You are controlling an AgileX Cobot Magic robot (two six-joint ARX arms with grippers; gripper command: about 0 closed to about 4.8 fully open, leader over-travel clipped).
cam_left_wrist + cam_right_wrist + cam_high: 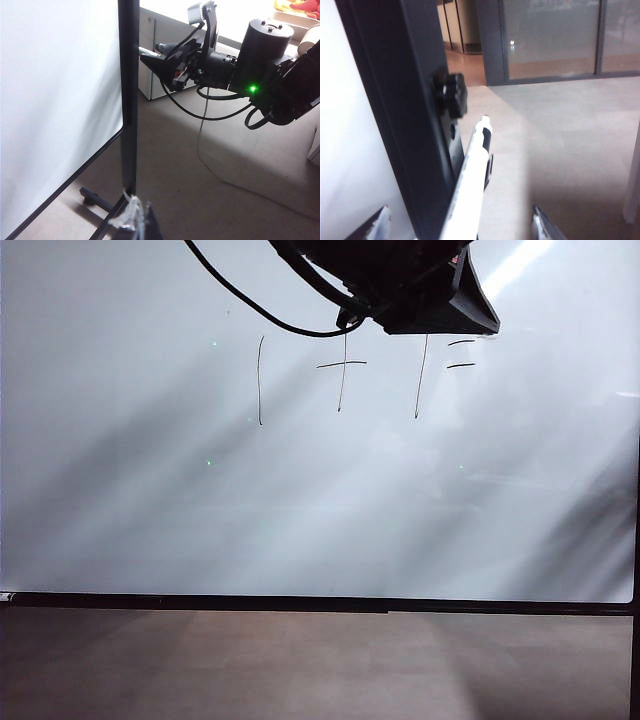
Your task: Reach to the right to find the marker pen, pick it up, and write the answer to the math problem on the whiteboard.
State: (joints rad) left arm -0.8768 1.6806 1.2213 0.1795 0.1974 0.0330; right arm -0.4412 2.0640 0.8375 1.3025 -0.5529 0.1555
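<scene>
The whiteboard (pixel 300 520) fills the exterior view, with the math problem (pixel 345 370) written high on it as one plus one equals. The answer is not in view. The marker pen (pixel 472 175), white with a dark tip, lies along the board's black side post (pixel 405 125). My right gripper (pixel 461 217) is open with the pen between its wide-spread fingers, neither one touching it. The left wrist view shows that gripper (pixel 150 56) at the post. My left gripper (pixel 135 215) hangs higher, in front of the board, its tips together and holding nothing.
A black arm part (pixel 410 285) with a cable hangs in at the top of the exterior view. A knob (pixel 451 95) sticks out of the post. The stand's foot (pixel 97 197), a loose cable (pixel 210 150) and a white cabinet (pixel 160 75) are beyond the board's edge.
</scene>
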